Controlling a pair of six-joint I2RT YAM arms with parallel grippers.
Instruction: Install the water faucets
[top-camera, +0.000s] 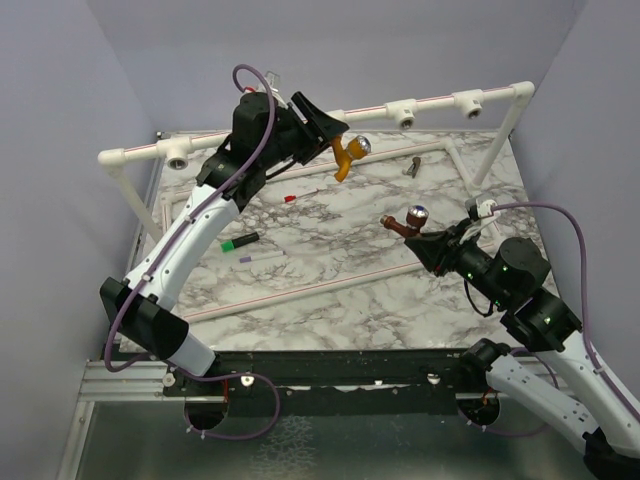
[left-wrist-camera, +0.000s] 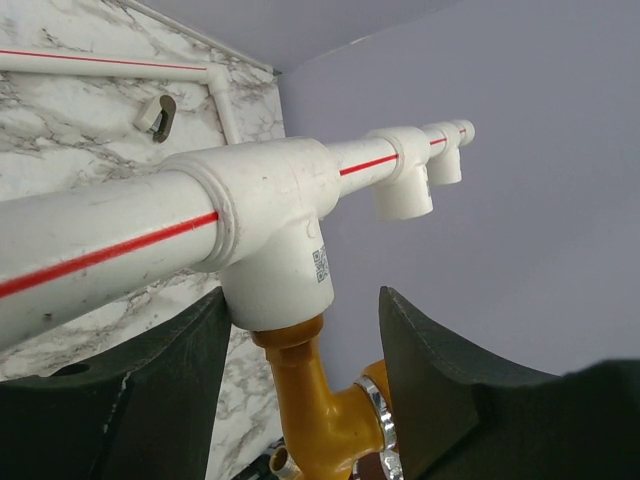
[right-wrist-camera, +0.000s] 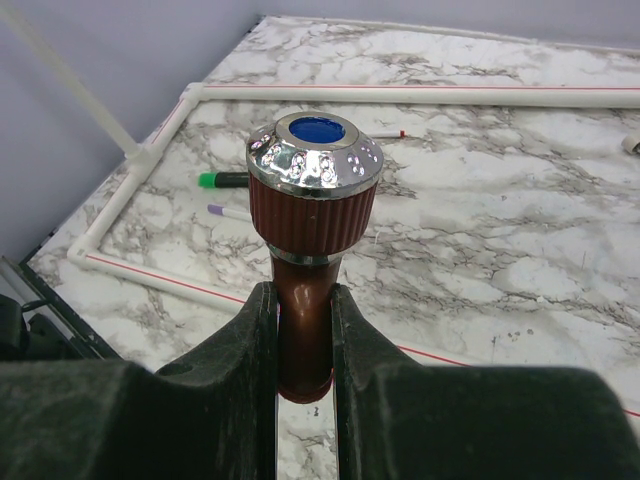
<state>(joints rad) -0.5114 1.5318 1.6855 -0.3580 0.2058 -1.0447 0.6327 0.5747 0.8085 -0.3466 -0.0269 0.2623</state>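
- The orange-yellow faucet (left-wrist-camera: 312, 400) is sitting with its top end pushed up into a white T-fitting (left-wrist-camera: 275, 230) on the long white pipe (left-wrist-camera: 90, 250) with the red stripe. It is looking like it is in its hole. I cannot tell if it is turned in all the way.
- The dark reddish-brown faucet (right-wrist-camera: 312, 200) is not going into the pipe yet. It is hanging in the air over the marble table (top-camera: 330, 290), well apart from the pipe.
- So I am thinking one faucet is about done and one is left to do.
- More open fittings (top-camera: 403, 112) are sitting farther along the pipe. I am guessing the brown one is going to need one of those.
- The left claw (top-camera: 330, 130) is hovering right at the orange-yellow faucet. Its two black fingers (left-wrist-camera: 140, 400) are spreading wide, one on each side of the faucet.
- A gap is showing next to the left finger. The other finger is sitting very near the shiny silver knob (left-wrist-camera: 378, 410), and I cannot tell if it is touching.
- The right claw (right-wrist-camera: 303, 310) is pinching the dark reddish-brown faucet by its stem. Its fingers are pressing on both sides of it.
- The shiny cap with the blue dot (right-wrist-camera: 318, 131) is pointing up out of the claw.
- A green marker pen (top-camera: 240, 241) is lying on the table, well apart from both faucets.
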